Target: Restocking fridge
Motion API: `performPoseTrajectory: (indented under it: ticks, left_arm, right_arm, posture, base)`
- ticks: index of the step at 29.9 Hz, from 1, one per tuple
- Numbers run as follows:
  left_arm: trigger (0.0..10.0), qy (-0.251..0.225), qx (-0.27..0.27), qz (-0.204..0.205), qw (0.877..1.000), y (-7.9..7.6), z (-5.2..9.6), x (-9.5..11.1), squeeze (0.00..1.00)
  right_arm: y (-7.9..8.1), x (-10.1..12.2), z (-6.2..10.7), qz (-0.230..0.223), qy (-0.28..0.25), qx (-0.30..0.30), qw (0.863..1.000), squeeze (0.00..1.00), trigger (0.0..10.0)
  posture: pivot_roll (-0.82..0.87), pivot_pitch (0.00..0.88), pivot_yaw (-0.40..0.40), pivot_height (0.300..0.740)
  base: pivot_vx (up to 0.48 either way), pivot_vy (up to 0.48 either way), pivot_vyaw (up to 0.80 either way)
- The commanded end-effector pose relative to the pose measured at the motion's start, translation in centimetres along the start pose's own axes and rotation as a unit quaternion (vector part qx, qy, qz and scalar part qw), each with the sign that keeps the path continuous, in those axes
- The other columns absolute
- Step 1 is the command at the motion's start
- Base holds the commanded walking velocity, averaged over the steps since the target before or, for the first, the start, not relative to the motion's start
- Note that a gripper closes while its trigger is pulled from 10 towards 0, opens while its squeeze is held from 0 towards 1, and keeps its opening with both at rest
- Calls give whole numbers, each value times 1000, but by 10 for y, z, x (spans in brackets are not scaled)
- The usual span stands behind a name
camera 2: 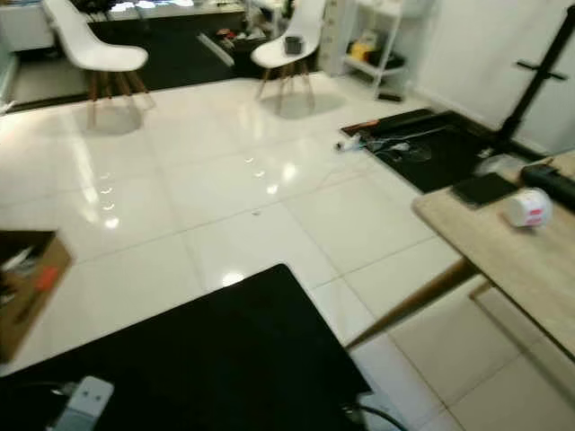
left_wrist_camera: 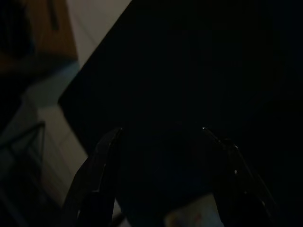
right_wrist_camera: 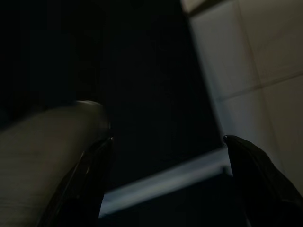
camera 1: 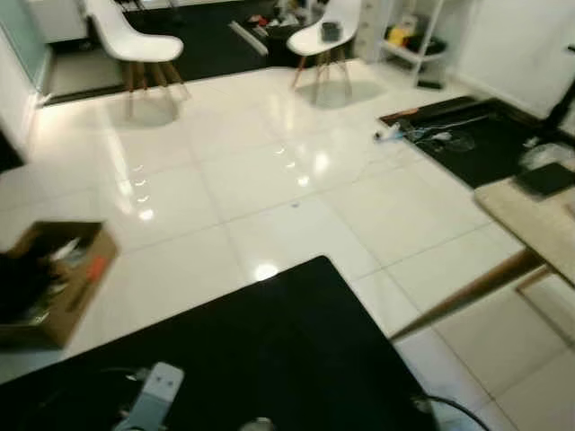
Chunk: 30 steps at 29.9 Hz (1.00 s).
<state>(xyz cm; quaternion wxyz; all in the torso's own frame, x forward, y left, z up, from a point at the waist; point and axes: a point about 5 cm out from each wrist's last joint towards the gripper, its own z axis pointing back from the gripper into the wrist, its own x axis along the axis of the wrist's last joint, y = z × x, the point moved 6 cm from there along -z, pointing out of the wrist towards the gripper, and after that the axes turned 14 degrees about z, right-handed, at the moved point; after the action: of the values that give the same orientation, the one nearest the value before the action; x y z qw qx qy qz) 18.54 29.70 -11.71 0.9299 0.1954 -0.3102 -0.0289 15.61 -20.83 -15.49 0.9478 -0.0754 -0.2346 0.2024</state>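
Note:
My left gripper (left_wrist_camera: pixel 161 135) hangs low over a black surface (camera 1: pixel 269 350) in a very dark wrist view. A dark rounded shape with a pale patch (left_wrist_camera: pixel 189 218) lies within it, and I cannot make out what it is or whether it is held. A silver part of my left arm (camera 1: pixel 154 393) shows at the bottom of the head view. My right gripper (right_wrist_camera: pixel 165 139) is open with nothing between its fingers, beside the black surface's edge and above white floor tiles (right_wrist_camera: pixel 265 56).
An open cardboard box (camera 1: pixel 63 278) with things in it stands on the floor at the left. At the right, a wooden table (camera 2: pixel 503 242) carries a white jar (camera 2: pixel 527 207) and black items. Two white chairs (camera 1: pixel 135 40) stand far back. Cables lie on a black mat (camera 1: pixel 476 139).

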Motion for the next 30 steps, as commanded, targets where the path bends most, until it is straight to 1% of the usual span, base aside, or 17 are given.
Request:
performPoseTrajectory:
  ticks: [1,9,13,22,26,30]
  left_arm:
    - [10000,2,-5,-2,1000,-3,0,-1,0]
    - [10000,1,-7,-2,1000,-3,0,0,0]
    - [10000,4,-22,0,1000,-8,0,-1,0]
    - [10000,14,-50,8,999,-19,1,-4,0]
    - [10000,27,-71,15,997,-26,4,-11,0]
    - [10000,30,-77,18,996,-28,4,-13,0]
  right_arm:
    - [-10,-4,1,-4,3,-12,1000,0,10000]
    - [-8,-6,2,-10,5,-11,1000,0,10000]
    - [-7,-7,2,-13,6,-11,1000,0,10000]
    - [-6,-8,2,-18,7,-10,1000,0,10000]
    - [-6,-9,2,-18,8,-11,1000,0,10000]
    - [-6,-9,2,-18,9,-11,1000,0,10000]
  posture:
    - [69,0,-11,706]
    - [67,0,-6,706]
    - [68,0,-4,706]
    - [68,0,0,706]
    - [68,0,0,706]
    - [69,0,-1,706]
  base:
    - [368,0,-756]
    - [367,0,-755]
    - [311,0,-747]
    - [0,0,-738]
    - [0,0,-731]
    - [0,0,-731]
